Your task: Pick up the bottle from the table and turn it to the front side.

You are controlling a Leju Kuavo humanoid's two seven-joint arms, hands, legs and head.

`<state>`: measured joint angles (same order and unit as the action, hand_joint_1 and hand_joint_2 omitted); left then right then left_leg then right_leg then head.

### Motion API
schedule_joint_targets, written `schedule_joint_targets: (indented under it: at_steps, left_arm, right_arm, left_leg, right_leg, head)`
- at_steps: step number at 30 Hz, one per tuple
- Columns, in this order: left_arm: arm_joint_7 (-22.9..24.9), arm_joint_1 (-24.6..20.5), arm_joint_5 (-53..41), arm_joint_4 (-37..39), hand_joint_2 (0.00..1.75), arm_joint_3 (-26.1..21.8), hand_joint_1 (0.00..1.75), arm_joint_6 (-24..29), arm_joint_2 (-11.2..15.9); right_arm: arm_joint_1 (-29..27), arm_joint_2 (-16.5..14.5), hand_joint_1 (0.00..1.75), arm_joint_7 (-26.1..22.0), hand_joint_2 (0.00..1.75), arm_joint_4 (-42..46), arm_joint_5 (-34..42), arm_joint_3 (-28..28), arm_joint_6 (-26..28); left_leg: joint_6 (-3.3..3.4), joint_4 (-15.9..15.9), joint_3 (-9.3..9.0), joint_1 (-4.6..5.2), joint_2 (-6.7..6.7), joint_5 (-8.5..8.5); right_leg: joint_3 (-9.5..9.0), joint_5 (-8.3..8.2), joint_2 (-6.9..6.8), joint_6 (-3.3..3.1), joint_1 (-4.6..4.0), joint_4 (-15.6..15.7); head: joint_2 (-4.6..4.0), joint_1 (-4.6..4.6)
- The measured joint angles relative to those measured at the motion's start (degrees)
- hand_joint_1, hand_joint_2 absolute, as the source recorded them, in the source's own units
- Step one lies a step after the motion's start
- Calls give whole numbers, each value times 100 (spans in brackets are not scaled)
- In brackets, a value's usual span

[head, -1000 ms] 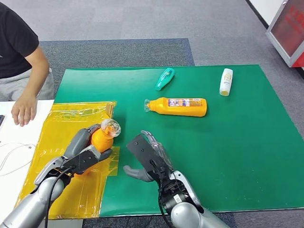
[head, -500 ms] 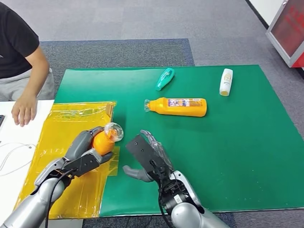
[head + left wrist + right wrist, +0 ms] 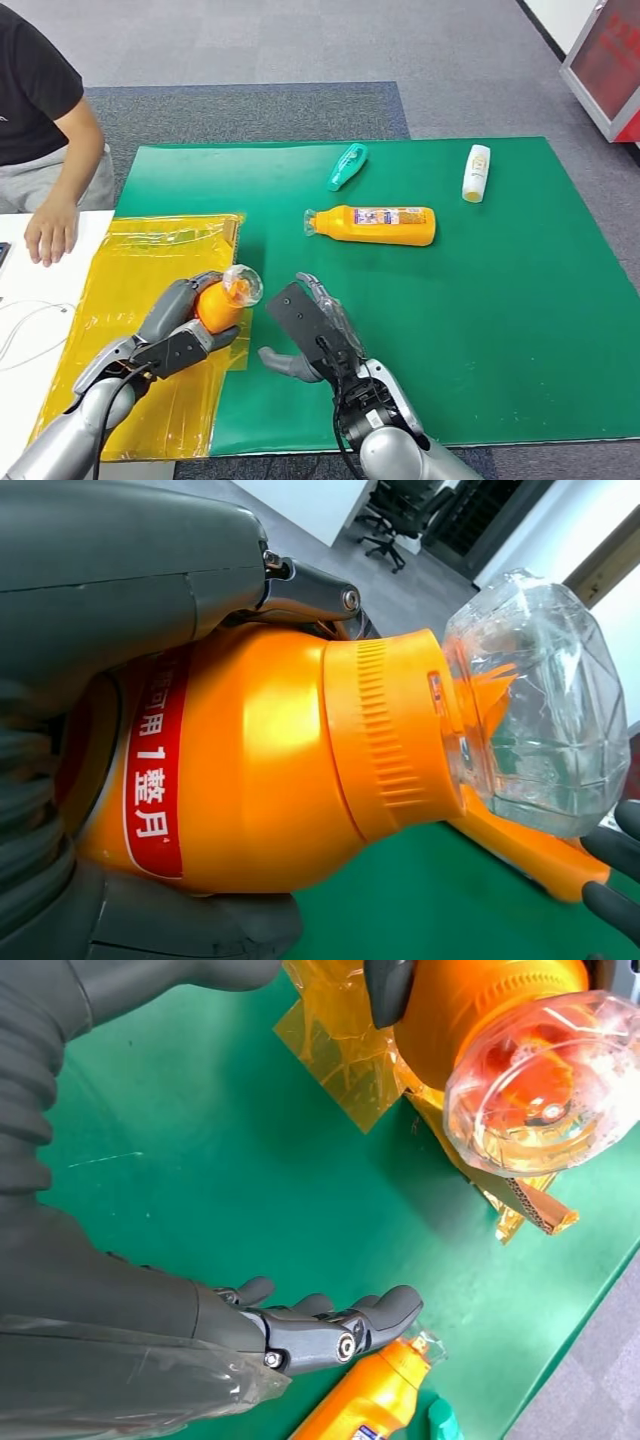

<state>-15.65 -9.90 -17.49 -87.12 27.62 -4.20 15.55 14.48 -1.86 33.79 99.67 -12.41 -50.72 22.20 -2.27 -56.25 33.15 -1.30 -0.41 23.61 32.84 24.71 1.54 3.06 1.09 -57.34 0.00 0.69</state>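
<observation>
Across the table lies a green mat (image 3: 490, 330), its near right half bare and its far edge meeting grey carpet. Along the mat's left edge sits a yellow plastic sheet (image 3: 136, 260), and left of that a white surface where a person's hand (image 3: 50, 232) rests. Near the far edge, about mid-width, a long orange bottle (image 3: 375, 224) lies on its side, parallel to that edge, cap toward the left; a teal tube (image 3: 347, 165) lies beyond it and a white bottle (image 3: 475, 172) near the far right corner. Over the sheet's right edge the left hand (image 3: 172, 335) grips the orange bottle (image 3: 217, 306) around its body, long axis tilted, its clear cap (image 3: 243, 285) pointing up and toward the mat's middle. Just beside it, near the front edge, the right hand (image 3: 306, 335) hovers with fingers spread, holding nothing.
</observation>
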Motion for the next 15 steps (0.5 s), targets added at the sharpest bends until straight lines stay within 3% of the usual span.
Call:
schedule_joint_targets:
  at_steps: [15]
  left_arm:
    - [3,17,3,48,175,44,175,-26,-49]
  right_arm:
    - [0,-2,0,0,175,0,-11,-1,29]
  left_leg:
    - [0,0,-8,1,-1,0]
  right_leg:
    - [-8,0,0,0,1,0]
  head:
    - [0,1]
